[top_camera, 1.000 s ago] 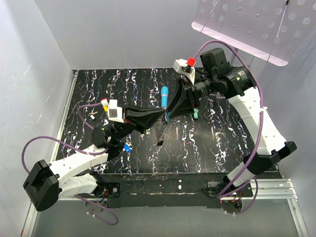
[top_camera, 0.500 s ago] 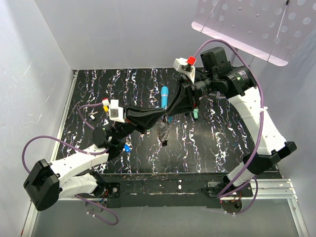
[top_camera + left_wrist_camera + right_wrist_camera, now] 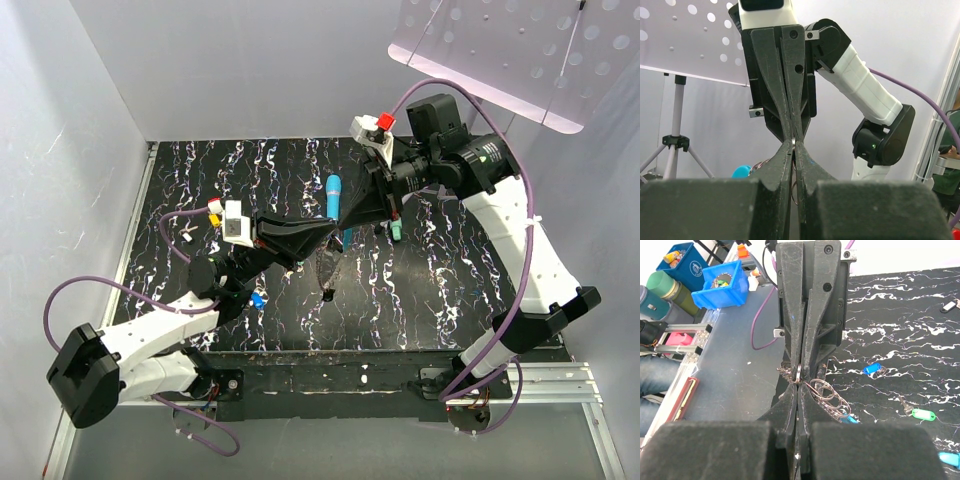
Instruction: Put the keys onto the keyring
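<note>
Above the middle of the black marbled table [image 3: 450,300], my two grippers meet tip to tip. The keyring [image 3: 798,374], a thin metal ring, is pinched between both pairs of fingers. Several linked rings [image 3: 832,395] hang from it [image 3: 328,265]. My left gripper [image 3: 328,232] [image 3: 794,145] is shut on the ring from the left. From the opposite side my right gripper [image 3: 345,225] [image 3: 798,385] is shut on it too. Loose keys lie on the table: a blue one [image 3: 871,369] [image 3: 257,298], a green one [image 3: 921,414] and a white one [image 3: 950,306].
A cyan stick-shaped object [image 3: 333,195] lies behind the grippers, and a small green tag [image 3: 397,232] sits under the right arm. White walls close in the table's left side and back. Blue bins [image 3: 722,282] stand off the table, and a perforated panel [image 3: 500,50] hangs at the upper right.
My right gripper has closed its fingers onto the ring that my left gripper holds. The hanging rings have swung a little. The left gripper has stayed shut and hardly moved.
</note>
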`<action>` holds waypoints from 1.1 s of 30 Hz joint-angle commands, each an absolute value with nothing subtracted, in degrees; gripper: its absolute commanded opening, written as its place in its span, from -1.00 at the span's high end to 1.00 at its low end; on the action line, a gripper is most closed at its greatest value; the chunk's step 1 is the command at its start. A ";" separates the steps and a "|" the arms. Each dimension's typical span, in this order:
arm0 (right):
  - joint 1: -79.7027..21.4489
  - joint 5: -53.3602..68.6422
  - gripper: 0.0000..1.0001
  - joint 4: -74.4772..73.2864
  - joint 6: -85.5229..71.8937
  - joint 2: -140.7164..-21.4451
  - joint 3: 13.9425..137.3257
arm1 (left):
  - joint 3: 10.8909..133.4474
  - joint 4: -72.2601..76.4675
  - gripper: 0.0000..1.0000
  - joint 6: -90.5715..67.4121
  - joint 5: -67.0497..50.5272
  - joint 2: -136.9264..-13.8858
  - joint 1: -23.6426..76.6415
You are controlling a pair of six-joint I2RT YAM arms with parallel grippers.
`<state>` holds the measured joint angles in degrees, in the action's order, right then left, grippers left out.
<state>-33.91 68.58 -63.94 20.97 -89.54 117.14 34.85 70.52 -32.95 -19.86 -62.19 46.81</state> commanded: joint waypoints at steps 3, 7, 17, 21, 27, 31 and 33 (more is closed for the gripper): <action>-34.72 67.07 0.97 -62.40 20.83 -87.72 114.44 | 34.72 62.08 0.84 -30.06 -19.07 -57.49 46.76; -34.63 65.39 0.97 -63.80 23.37 -86.22 111.89 | 34.98 50.13 0.34 -26.82 -18.81 -50.64 46.76; -35.86 51.96 0.97 -82.24 44.53 -86.39 113.11 | 53.58 -12.24 -0.65 -8.46 -23.45 -43.93 46.67; -38.31 45.98 0.97 -88.06 51.40 -87.01 113.56 | 60.98 -25.03 -0.67 -1.77 -27.41 -49.21 46.67; -40.95 43.86 0.97 -90.00 53.26 -88.07 113.47 | 63.63 -23.12 -0.55 6.32 -31.64 -54.22 46.67; -41.83 43.51 0.97 -91.32 54.23 -88.68 113.47 | 63.28 -19.87 -0.35 8.78 -30.94 -55.72 46.76; -42.19 43.42 0.97 -91.32 54.32 -88.59 112.85 | 62.14 -16.80 -0.25 9.14 -31.72 -55.55 46.67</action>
